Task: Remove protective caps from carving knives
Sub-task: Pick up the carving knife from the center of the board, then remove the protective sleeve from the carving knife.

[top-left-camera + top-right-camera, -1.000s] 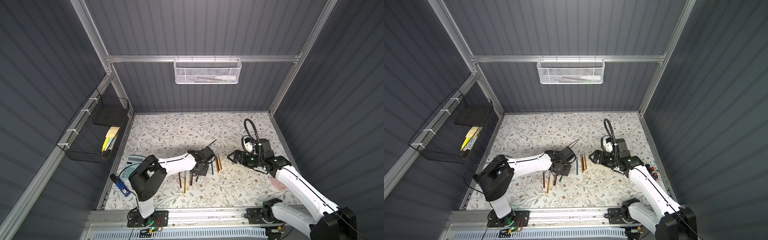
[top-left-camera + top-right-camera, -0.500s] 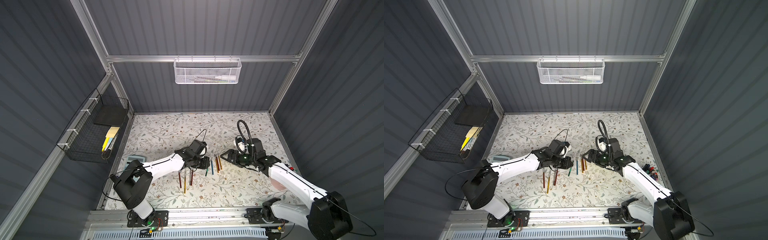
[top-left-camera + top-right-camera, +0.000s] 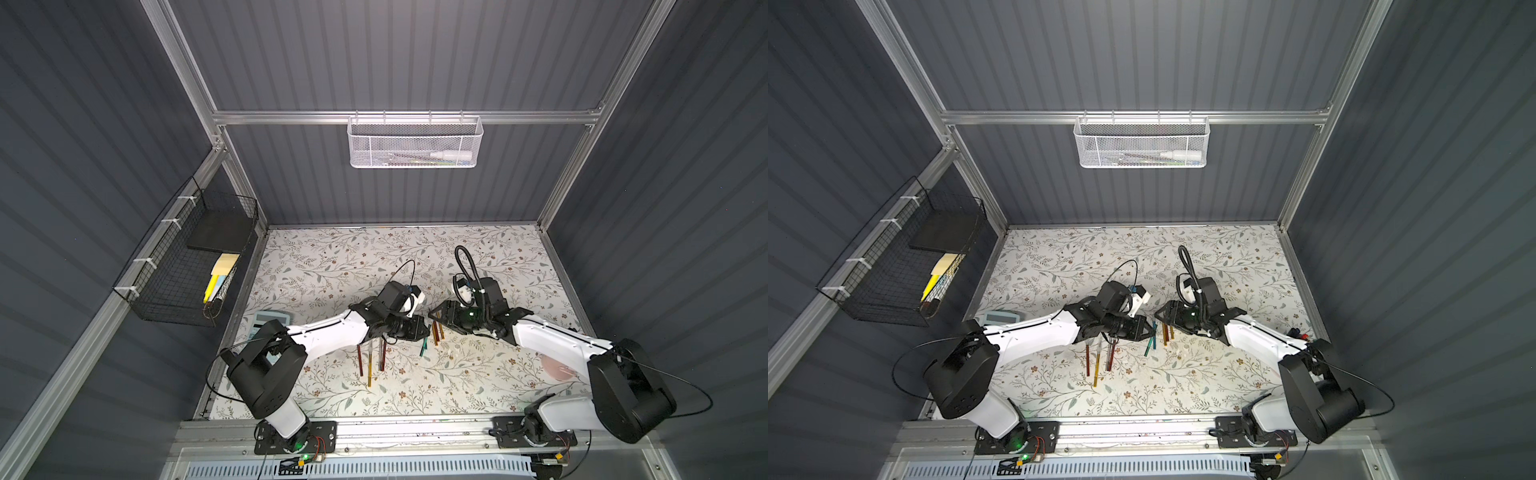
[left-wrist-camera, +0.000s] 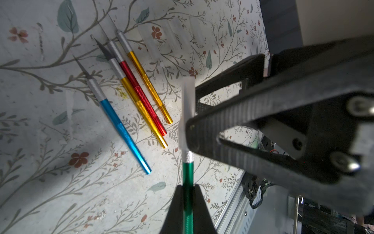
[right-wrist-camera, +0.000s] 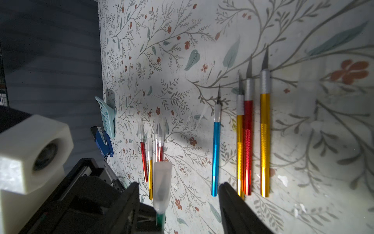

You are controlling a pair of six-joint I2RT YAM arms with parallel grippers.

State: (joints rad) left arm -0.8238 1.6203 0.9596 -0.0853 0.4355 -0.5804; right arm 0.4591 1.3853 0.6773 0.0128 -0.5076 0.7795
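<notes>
The table [image 3: 332, 266] has a floral-print cover. On it four bare-bladed knives lie parallel: a blue knife [image 5: 216, 154], a gold knife [image 5: 239, 150] touching a red knife [image 5: 248, 145], and a second gold knife [image 5: 265, 141]. Well apart, four capped knives [image 5: 150, 156] lie bunched together. A teal calculator [image 5: 108, 117] sits at the table's edge.

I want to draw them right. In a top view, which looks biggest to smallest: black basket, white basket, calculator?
Black wire basket
White mesh basket
Calculator, partly hidden by the left arm
The baskets hang higher, nearer the camera, so true sizes are unsure.
</notes>
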